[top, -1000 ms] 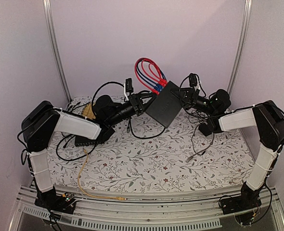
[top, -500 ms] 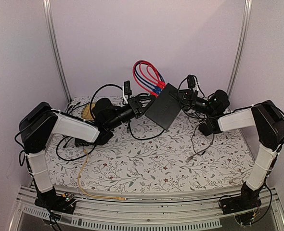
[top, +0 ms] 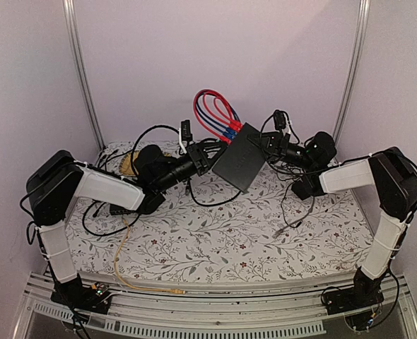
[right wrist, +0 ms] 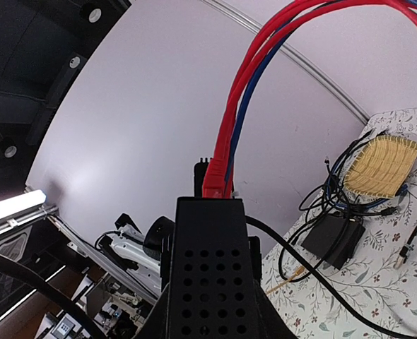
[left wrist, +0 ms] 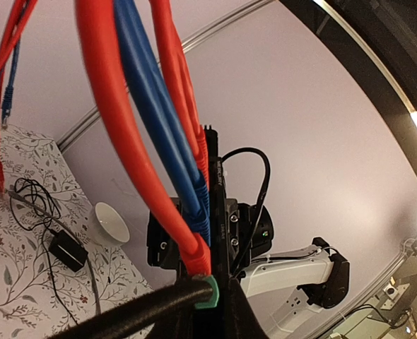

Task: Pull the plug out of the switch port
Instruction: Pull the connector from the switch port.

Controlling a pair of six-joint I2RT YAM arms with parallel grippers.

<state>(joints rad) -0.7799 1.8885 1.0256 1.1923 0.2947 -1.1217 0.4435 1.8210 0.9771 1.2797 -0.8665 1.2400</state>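
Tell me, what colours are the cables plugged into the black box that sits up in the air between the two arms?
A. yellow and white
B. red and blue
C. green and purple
B: the red cables and blue cables loop up from the top edge of the raised black box; none of the cables there are yellow, white, green or purple.
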